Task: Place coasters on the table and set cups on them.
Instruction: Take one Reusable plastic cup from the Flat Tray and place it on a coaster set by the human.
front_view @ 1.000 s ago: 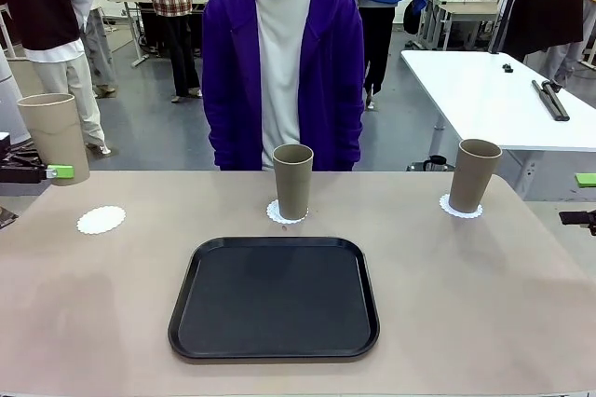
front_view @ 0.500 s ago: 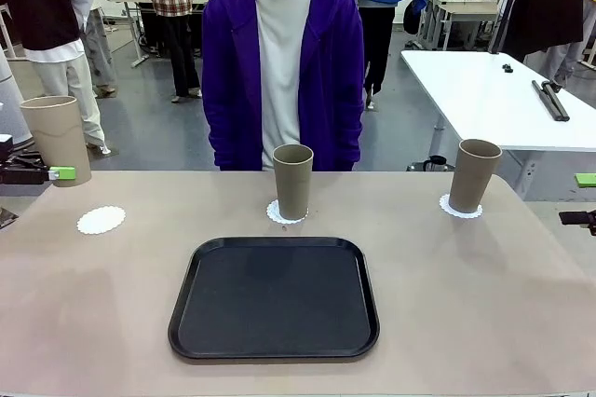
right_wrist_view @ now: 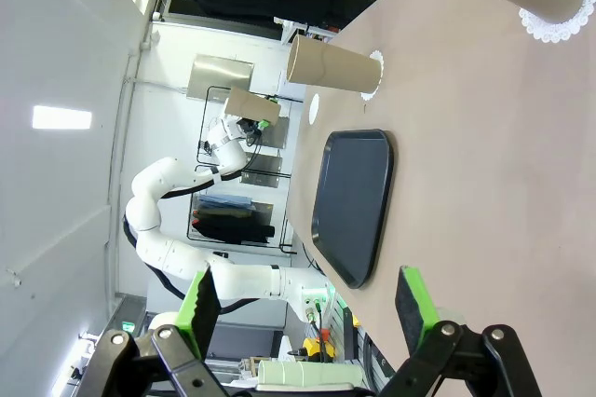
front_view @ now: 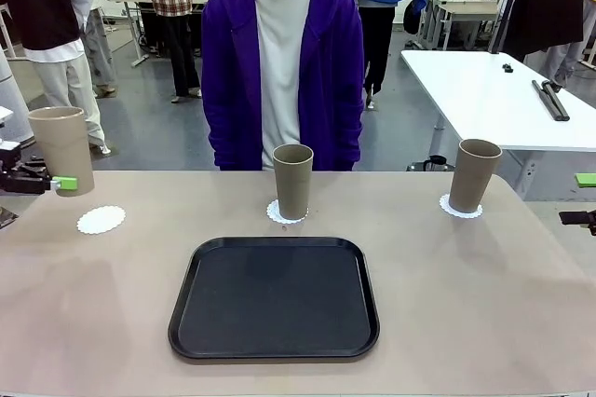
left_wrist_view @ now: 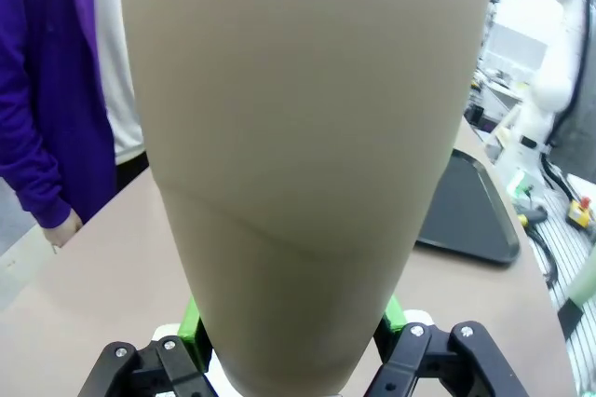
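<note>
Clamping my left gripper (front_view: 51, 183) on a cup (front_view: 62, 149), I held it above the table (front_view: 466, 304), just behind the bare coaster (front_view: 101, 220); my right gripper (right_wrist_view: 307, 308) hung open, empty.

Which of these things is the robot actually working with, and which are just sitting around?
Part of the job:
- cup held in the left gripper
- bare coaster below it
- middle cup on its coaster
- right cup on its coaster
- table

Just lying about:
- black tray
- white table behind
</note>
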You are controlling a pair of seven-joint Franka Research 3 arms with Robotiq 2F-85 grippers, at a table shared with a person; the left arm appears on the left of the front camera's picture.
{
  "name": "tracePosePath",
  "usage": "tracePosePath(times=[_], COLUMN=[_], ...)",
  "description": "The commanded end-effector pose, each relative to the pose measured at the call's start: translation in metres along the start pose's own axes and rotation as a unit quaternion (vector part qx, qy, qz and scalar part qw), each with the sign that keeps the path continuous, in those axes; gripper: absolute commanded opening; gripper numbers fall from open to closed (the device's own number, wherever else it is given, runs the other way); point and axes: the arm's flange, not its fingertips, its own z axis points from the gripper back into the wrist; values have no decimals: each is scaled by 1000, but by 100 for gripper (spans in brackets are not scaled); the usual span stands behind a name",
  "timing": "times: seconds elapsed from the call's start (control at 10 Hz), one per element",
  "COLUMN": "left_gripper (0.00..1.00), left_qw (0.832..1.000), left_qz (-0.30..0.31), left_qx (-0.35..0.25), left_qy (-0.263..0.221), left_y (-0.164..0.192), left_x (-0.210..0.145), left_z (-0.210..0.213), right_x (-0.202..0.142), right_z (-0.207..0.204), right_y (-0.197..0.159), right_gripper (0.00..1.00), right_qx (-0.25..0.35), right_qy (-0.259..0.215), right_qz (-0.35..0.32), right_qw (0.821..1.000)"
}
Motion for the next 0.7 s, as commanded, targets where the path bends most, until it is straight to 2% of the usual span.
tracePosePath(times=[0.0,0.4,0.6], left_gripper=[81,81,81], left_qw=[997,993,994], left_qz=[-56,-52,-51], left_qx=[-49,-92,-86], left_qy=[1,-52,-47], left_y=[22,50,56], left_x=[-12,-35,-51], left_z=[3,-5,-15], right_x=[-1,-1,-1], right_z=[-1,-1,-1], right_y=[1,1,1], right_gripper=[100,100,100], right_qx=[3,3,3], right_qy=[1,1,1], right_qz=[2,2,2], right_qw=[1000,1000,1000])
